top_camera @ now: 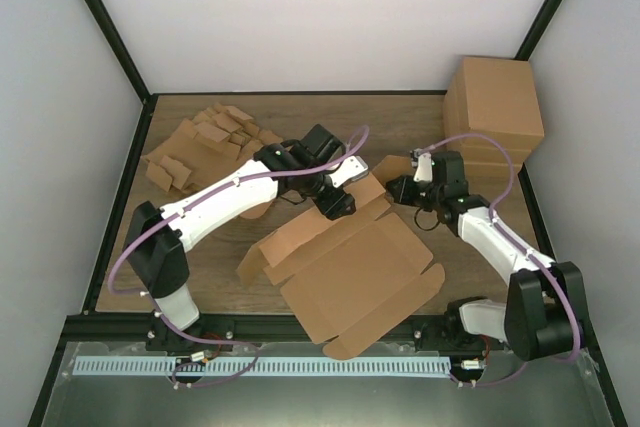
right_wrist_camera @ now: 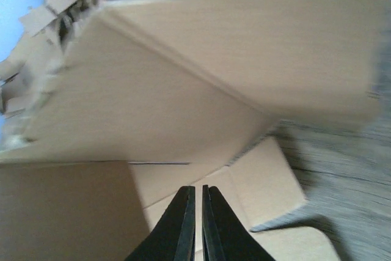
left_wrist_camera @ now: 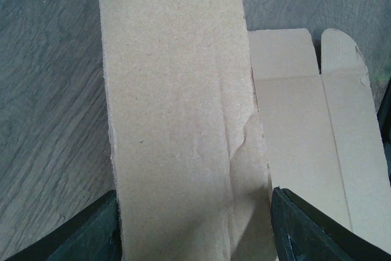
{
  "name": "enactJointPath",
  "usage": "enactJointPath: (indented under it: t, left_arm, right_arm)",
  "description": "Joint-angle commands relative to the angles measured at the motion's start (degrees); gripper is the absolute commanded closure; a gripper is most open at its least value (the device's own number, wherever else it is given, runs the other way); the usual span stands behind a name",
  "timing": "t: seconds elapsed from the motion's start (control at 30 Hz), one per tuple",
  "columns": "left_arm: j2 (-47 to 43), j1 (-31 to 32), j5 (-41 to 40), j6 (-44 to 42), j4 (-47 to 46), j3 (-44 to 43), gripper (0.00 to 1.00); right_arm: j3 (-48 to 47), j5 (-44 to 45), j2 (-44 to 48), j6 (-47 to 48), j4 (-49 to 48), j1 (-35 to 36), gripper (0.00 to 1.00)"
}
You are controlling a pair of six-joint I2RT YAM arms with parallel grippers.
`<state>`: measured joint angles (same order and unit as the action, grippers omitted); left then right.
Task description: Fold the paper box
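The paper box (top_camera: 350,277) lies opened out on the wooden table, its side flaps partly raised. My left gripper (top_camera: 335,199) is at the box's far edge. In the left wrist view it (left_wrist_camera: 194,192) is open wide, and a raised cardboard flap (left_wrist_camera: 177,120) fills the gap between its fingers (left_wrist_camera: 85,233). My right gripper (top_camera: 398,187) is at the far right corner of the box. In the right wrist view it (right_wrist_camera: 198,189) is shut with nothing between the fingers, and it hovers over a small flap (right_wrist_camera: 263,181) below a tilted panel (right_wrist_camera: 183,90).
A tall block of same-sized cardboard boxes (top_camera: 495,117) stands at the back right. A ragged heap of cardboard blanks (top_camera: 205,142) lies at the back left. A black frame rail (top_camera: 300,327) runs along the near table edge.
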<state>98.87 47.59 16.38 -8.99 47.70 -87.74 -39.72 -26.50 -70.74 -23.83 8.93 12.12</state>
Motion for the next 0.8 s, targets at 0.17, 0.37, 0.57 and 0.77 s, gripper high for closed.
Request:
enactJointPath:
  t: [0.17,0.37,0.57,0.77]
  left_arm:
    - [3.1,0.4,-0.5,0.5,3.4,0.6,0.35]
    - [3.0,0.4,-0.4,0.3,3.4,0.7,0.35]
    - [3.1,0.4,0.0,0.4,3.4,0.6,0.35]
    - [2.8,0.5,1.7,0.1,3.4,0.3,0.35]
  right_arm:
    - [3.2,5.6,-5.4,2.4,-3.5,-2.5,0.95]
    - [4.3,9.7,-10.4,3.1,-8.1,-2.5,0.99]
    - [6.6,10.8,-13.5,1.9,-14.6,-2.4,0.99]
    - [6.5,11.2,-17.3,1.3,-16.8,-2.3,0.99]
